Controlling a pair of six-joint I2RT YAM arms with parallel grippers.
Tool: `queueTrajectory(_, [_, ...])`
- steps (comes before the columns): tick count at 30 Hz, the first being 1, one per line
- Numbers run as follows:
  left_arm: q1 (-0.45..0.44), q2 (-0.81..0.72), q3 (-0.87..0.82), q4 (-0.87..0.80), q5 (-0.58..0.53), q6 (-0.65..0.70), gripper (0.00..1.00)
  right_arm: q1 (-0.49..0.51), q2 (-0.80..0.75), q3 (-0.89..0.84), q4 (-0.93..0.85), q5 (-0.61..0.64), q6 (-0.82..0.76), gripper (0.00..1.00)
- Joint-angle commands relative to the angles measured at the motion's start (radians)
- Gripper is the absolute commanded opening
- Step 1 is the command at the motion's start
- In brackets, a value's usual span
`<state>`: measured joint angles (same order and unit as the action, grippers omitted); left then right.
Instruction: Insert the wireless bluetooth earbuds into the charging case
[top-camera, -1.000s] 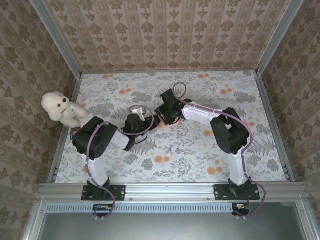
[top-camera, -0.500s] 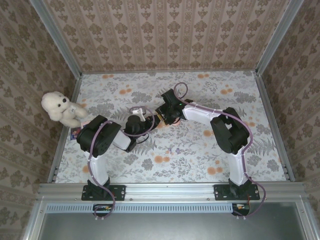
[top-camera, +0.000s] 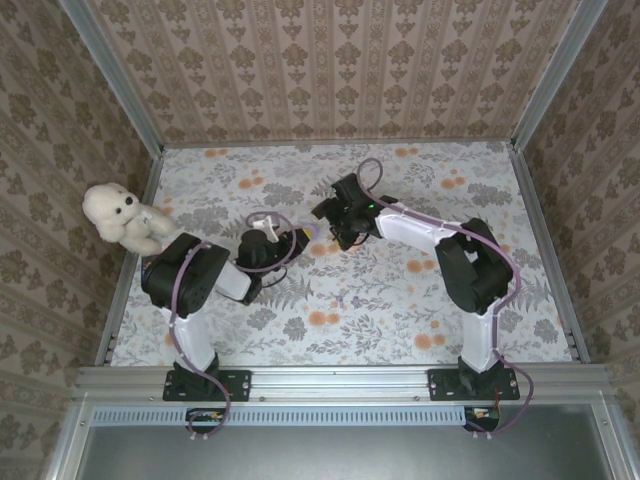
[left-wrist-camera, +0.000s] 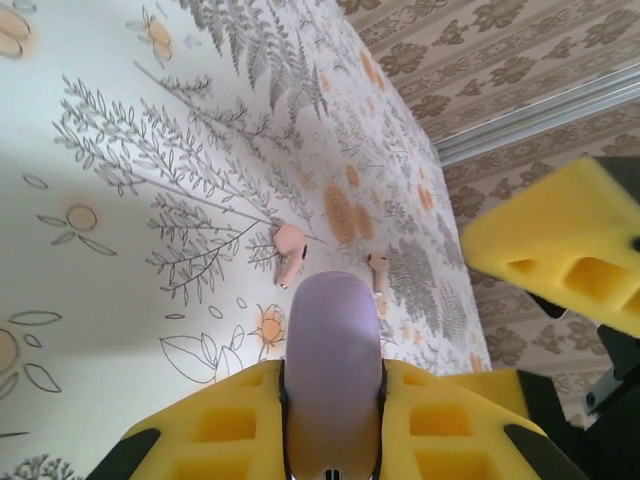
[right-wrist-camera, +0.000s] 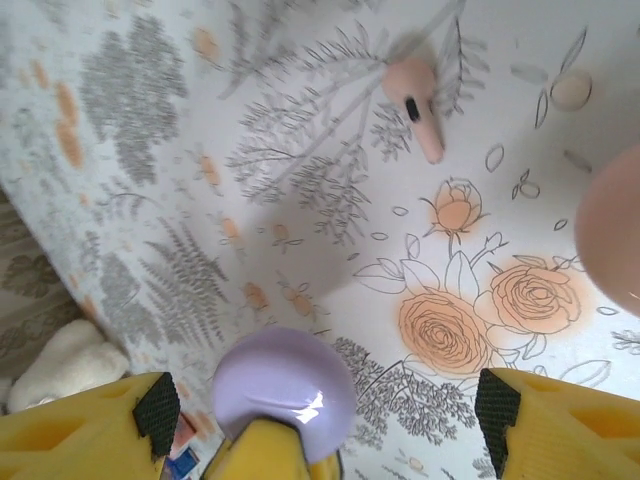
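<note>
Charging case (left-wrist-camera: 333, 370) lower end cropped, earbuds (left-wrist-camera: 290, 252) beyond

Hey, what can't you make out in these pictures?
Left wrist view: the charging case, clamped in the left tool, runs off the bottom edge; lid open or shut is unclear.
Right wrist view: a pink blob at the right edge is blurred and cut off.

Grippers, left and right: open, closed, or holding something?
Left gripper: closed on the purple case.
Right gripper: open, holding nothing.
</note>
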<state>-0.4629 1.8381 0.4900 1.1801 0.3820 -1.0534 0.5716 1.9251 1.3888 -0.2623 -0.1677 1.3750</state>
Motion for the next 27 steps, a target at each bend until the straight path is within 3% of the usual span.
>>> queueTrajectory(1, [0.064, -0.072, -0.001, -0.039, 0.171, 0.027, 0.00, -0.019, -0.096, -0.050, -0.018, 0.017, -0.150, 0.82])
queueTrajectory(8, [0.122, -0.202, 0.071, -0.301, 0.414, 0.204, 0.00, -0.049, -0.176, -0.233, 0.239, -0.076, -0.426, 0.82])
queueTrajectory(16, [0.119, -0.280, 0.108, -0.417, 0.452, 0.268, 0.00, -0.052, -0.270, -0.343, 0.402, -0.241, -0.623, 0.80])
queueTrajectory(27, [0.101, -0.271, 0.128, -0.408, 0.469, 0.252, 0.00, -0.043, -0.253, -0.359, 0.487, -0.320, -0.616, 0.77])
